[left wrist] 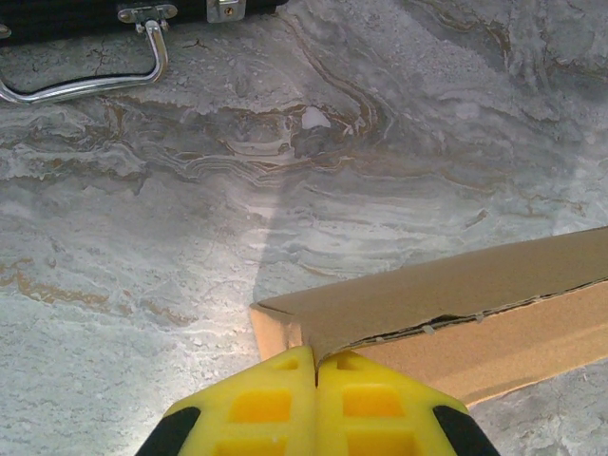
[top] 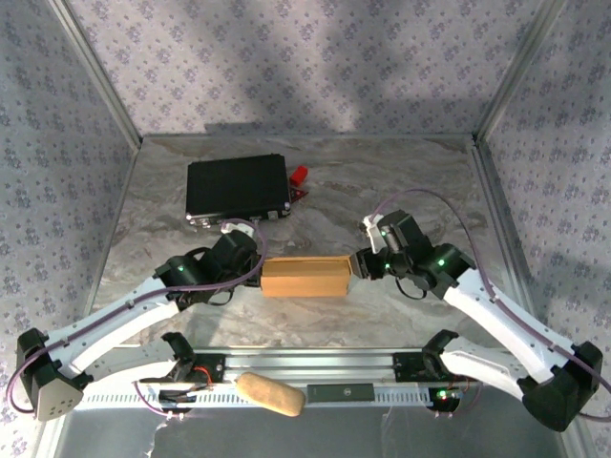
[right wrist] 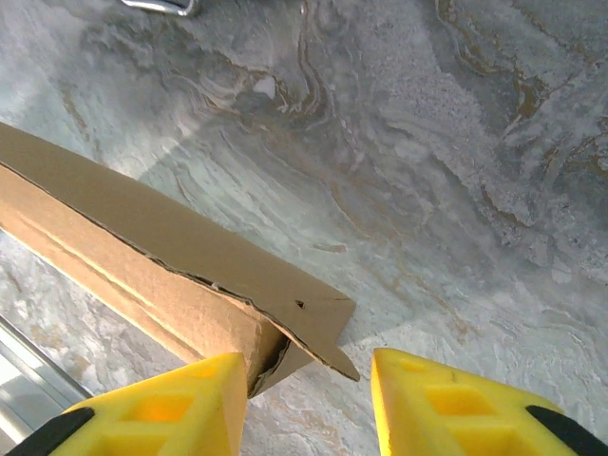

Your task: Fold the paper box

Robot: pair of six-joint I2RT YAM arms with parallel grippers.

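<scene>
Top view, paper box (top: 304, 277): is held up above the marbled surface (top: 382, 191), between left end effector (top: 256, 270) and right end effector (top: 357, 266).
Top view, surroundings: black case (top: 238, 189) behind the box, red piece (top: 300, 176) at its right edge; tan lump (top: 271, 394) on the near rail (top: 286, 361).
Left wrist, left end effector: yellow fingers pressed together, tips at the box's corner; metal handle (left wrist: 85, 71) beyond.
Right wrist, right end effector: jaws apart, one finger beside the box's end flap, the other clear.
</scene>
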